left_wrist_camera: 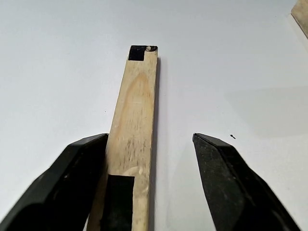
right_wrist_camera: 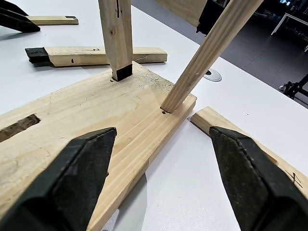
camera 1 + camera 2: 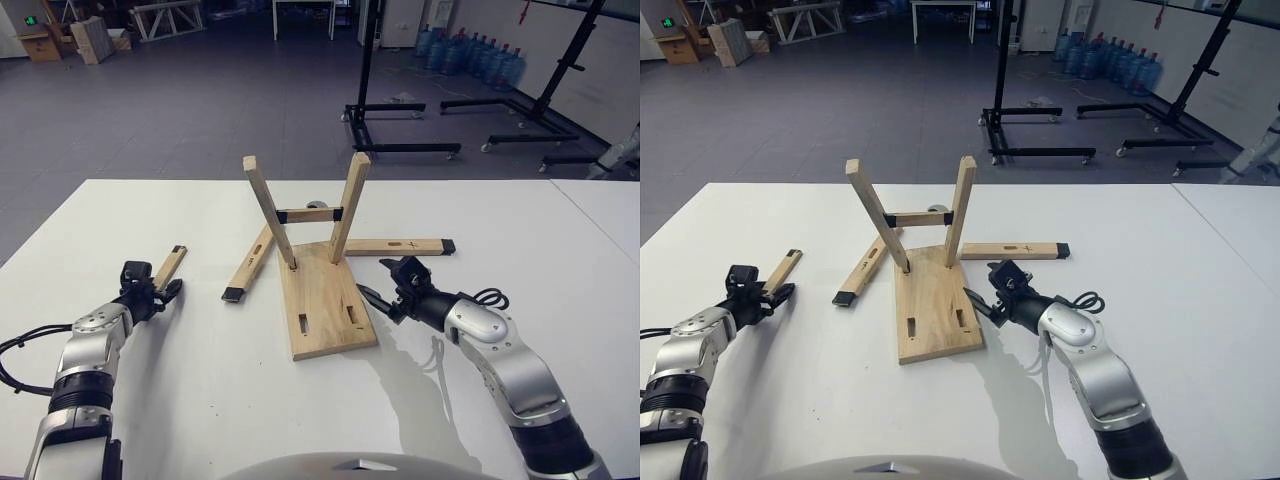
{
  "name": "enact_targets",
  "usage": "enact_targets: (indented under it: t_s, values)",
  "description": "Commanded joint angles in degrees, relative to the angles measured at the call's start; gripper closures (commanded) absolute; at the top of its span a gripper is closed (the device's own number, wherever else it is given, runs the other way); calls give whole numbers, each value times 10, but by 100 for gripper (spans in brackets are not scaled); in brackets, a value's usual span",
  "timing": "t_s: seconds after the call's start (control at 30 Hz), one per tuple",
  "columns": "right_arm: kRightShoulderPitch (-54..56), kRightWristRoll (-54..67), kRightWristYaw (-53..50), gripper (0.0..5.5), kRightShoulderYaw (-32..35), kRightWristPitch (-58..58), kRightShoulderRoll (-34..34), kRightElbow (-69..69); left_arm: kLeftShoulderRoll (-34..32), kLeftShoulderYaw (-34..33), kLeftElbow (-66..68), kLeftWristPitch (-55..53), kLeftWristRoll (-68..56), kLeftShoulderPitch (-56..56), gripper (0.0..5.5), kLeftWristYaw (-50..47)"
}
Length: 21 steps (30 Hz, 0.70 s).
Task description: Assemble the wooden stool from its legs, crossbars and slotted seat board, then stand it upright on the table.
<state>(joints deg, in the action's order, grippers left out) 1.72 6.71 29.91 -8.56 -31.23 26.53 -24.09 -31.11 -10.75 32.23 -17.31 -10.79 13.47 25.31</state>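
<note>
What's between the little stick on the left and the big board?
A loose leg with a black tip lies flat between the stick and the board; the left eye view shows it.

Unvarnished wooden seat board (image 3: 322, 292) (matt)

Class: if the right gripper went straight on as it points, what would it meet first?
Probably the edge of the seat board, then the slanted leg in it; the open right gripper straddles that edge. Depth is unclear.
</note>
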Motion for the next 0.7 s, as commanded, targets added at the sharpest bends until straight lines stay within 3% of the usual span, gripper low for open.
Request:
enact_targets:
  t_s: [0.03, 0.33, 0.7]
  values:
    - [10, 1, 3, 193, 3, -9, 7, -6, 18, 32, 62, -37, 34, -44, 293, -14]
    - [10, 30, 21, 193, 29, -20, 15, -10, 41, 44, 56, -9, 33, -69, 422, -25]
    - [17, 88, 54, 193, 66, -25, 23, -1, 103, 33, -2, 142, 12, -99, 423, -63]
